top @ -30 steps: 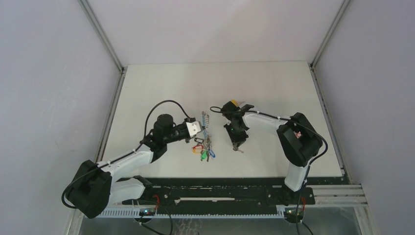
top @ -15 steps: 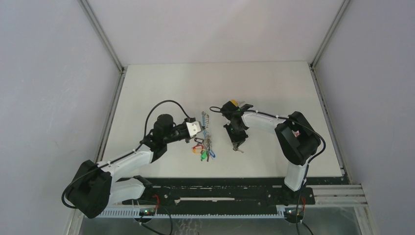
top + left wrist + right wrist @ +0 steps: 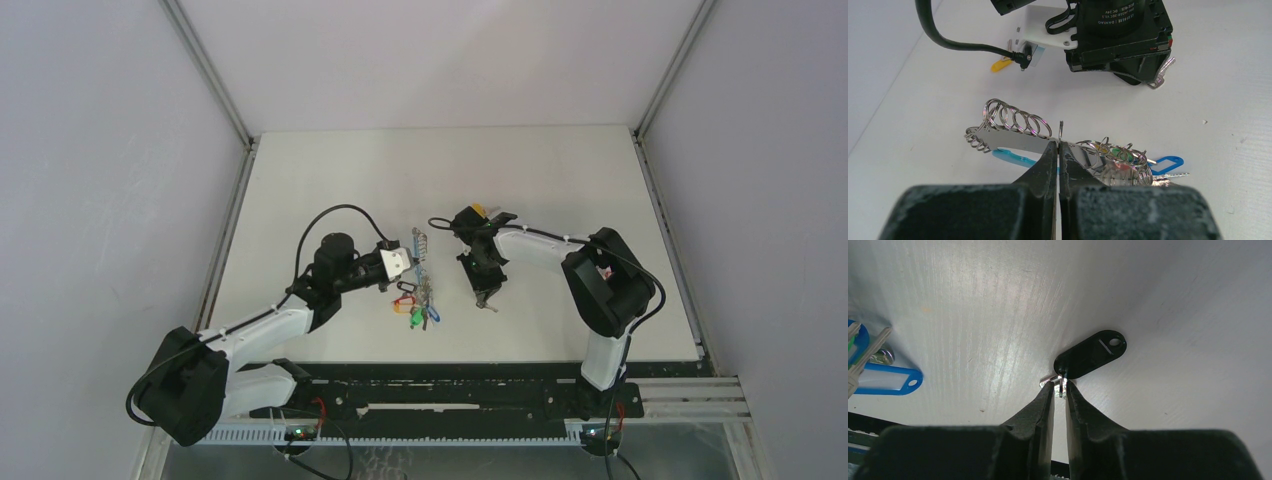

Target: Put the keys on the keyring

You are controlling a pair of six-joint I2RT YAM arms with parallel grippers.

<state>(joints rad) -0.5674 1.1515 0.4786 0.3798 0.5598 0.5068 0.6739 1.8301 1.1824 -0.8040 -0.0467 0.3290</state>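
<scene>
The keyring (image 3: 421, 298) is held up over mid-table, a bunch with a grey chain loop (image 3: 1015, 120), a light-blue band (image 3: 1010, 156) and several coloured tags. My left gripper (image 3: 1058, 145) is shut on a thin metal ring of the bunch; it also shows in the top view (image 3: 408, 262). My right gripper (image 3: 1060, 388) points down at the table with its jaws closed to a narrow gap on the small ring of a key with a black tag (image 3: 1091, 354). Its silver blade (image 3: 1161, 74) sticks out beside the fingers. A key with a yellow tag (image 3: 1000, 65) lies beyond the right gripper.
The right arm's wrist and black cable (image 3: 963, 45) hang close to the right of the keyring. Blue tags of the bunch (image 3: 885, 380) are left of the right gripper. White walls and metal posts border the table (image 3: 560, 170) on three sides.
</scene>
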